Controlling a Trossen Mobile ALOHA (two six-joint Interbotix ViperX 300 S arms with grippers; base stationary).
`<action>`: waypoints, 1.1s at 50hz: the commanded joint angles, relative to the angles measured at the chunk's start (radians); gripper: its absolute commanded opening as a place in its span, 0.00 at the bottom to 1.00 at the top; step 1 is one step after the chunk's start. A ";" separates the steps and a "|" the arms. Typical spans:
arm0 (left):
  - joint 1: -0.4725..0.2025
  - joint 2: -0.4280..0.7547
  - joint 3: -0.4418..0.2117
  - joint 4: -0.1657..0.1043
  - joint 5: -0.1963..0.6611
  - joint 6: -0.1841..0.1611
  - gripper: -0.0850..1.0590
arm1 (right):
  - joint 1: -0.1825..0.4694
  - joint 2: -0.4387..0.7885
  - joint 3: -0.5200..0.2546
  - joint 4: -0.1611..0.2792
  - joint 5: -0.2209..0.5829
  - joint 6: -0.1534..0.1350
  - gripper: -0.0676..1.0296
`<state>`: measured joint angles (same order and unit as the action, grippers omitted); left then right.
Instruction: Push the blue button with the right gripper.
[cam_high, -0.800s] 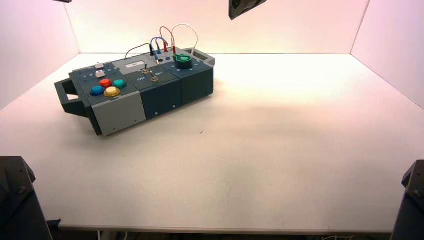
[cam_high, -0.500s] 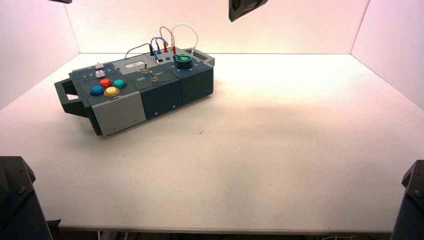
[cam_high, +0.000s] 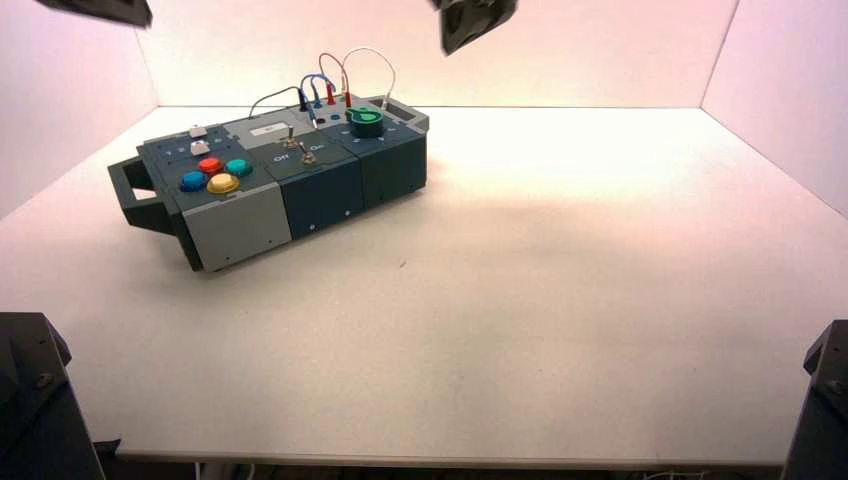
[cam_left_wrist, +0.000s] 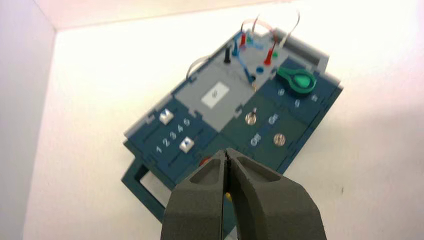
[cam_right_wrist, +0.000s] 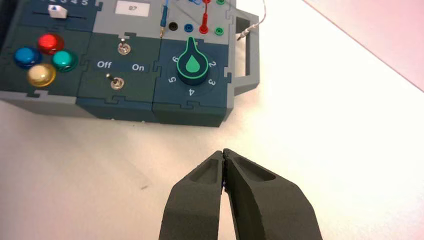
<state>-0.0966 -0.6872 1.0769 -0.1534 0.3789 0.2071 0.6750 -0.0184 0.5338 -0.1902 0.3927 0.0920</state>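
The blue button (cam_high: 193, 182) is a small glossy dome at the left end of the dark blue-grey control box (cam_high: 330, 195), beside the red, teal and yellow buttons. In the right wrist view the blue button (cam_right_wrist: 24, 57) sits far from my right gripper (cam_right_wrist: 223, 152), which is shut and empty, high above the table in front of the box's knob end. In the high view the right gripper (cam_high: 452, 42) shows at the top edge, above and to the right of the box. My left gripper (cam_left_wrist: 227, 151) is shut and empty, high above the button end, hiding the blue button in its own view.
The box carries a green knob (cam_right_wrist: 193, 65), two toggle switches (cam_right_wrist: 123, 48) lettered Off and On, white sliders (cam_right_wrist: 58, 12) and looped wires (cam_high: 345, 70) plugged in at the back. It has a handle at each end (cam_high: 135, 195). White walls enclose the table.
In the high view the right gripper has shifted a little left and lower at the top edge. The left gripper has come further into view at the top left. The box has not moved.
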 joint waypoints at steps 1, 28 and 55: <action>0.017 0.049 -0.058 0.002 0.018 0.000 0.05 | 0.002 0.080 -0.104 0.002 0.014 -0.002 0.04; 0.086 0.112 -0.084 0.002 0.163 -0.005 0.05 | -0.071 0.354 -0.383 0.006 0.044 0.000 0.04; 0.110 0.037 -0.081 0.005 0.259 -0.009 0.05 | -0.097 0.549 -0.592 0.008 0.124 -0.002 0.04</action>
<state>0.0031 -0.6535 1.0216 -0.1519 0.6412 0.2010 0.5752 0.5430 -0.0061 -0.1856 0.5062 0.0920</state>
